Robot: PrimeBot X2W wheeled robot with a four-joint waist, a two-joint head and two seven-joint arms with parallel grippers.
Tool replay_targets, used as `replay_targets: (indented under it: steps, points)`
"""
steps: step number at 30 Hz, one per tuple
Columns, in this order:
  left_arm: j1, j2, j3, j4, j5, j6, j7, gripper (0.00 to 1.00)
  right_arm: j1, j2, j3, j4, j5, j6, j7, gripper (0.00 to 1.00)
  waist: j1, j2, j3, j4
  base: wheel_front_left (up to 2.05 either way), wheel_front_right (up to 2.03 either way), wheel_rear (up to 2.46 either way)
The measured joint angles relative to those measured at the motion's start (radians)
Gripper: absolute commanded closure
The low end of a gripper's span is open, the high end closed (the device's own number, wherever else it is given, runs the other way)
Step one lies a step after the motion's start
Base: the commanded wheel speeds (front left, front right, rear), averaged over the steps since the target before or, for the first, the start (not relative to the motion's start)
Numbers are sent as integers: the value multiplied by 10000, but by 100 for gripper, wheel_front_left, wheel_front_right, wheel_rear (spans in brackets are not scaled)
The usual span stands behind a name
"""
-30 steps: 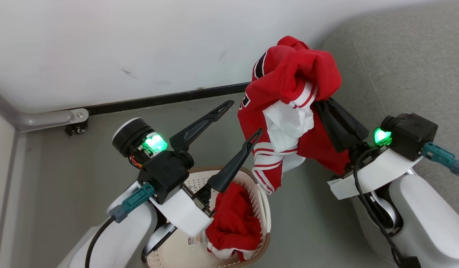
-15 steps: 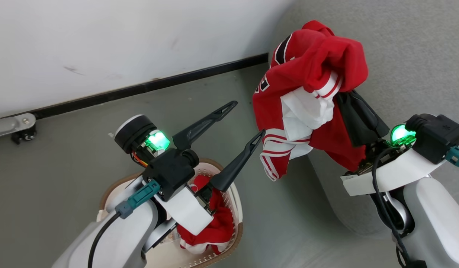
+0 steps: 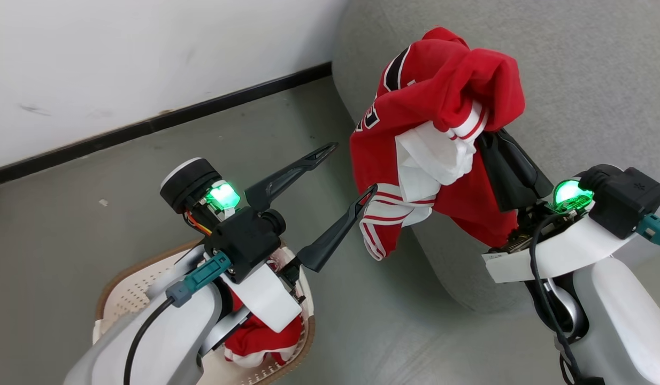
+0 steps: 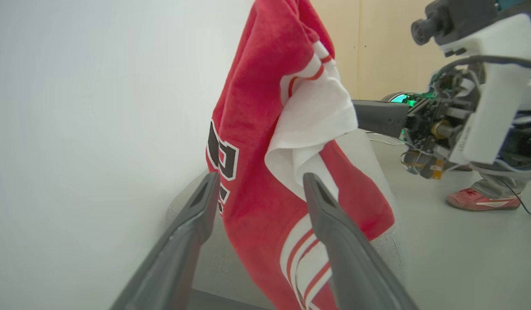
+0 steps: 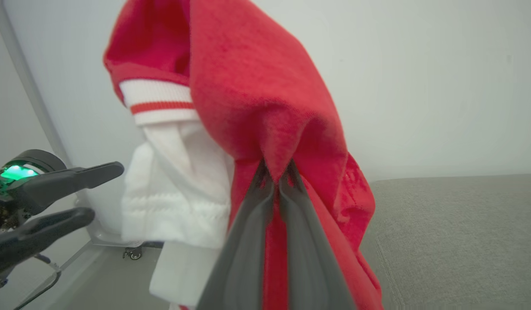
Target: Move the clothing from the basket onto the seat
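My right gripper is shut on a red and white garment with striped trim, pinching a fold of red cloth. The garment hangs in the air over the left edge of the grey seat. My left gripper is open, its fingers pointing at the hanging garment without touching it. Below my left arm stands the cream basket with a brown rim. A second, mostly red garment lies in it, partly hidden by the arm.
A white wall with a black baseboard runs behind the grey floor. The seat's rounded corner stands between my two arms. A person's foot in a red shoe is on the floor behind my right arm.
The head view has swung to the right: the wall and basket have shifted left and the seat takes up more of the picture. The grip on the garment is unchanged.
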Motion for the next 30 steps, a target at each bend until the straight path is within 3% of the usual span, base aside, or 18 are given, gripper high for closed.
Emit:
replay_targets:
  steps: [11, 23, 30]
  points:
    - [-53, 207, 35, -67, 12, 2, 167, 0, -41, 132, 56, 207, -48, 0, 0, 100, 0, 0, 333, -720, 0, 0, 0]
    - [-52, 309, 113, -347, 23, 104, 426, 0, -1466, 274, -1331, 1014, -102, 0, 0, 100, 0, 0, 961, -941, 0, 0, 0]
    - [-52, 391, 194, -686, 188, 263, 568, 0, -2797, -138, -1973, 1419, -123, 0, 0, 100, 0, 0, 1382, -808, 0, 0, 0]
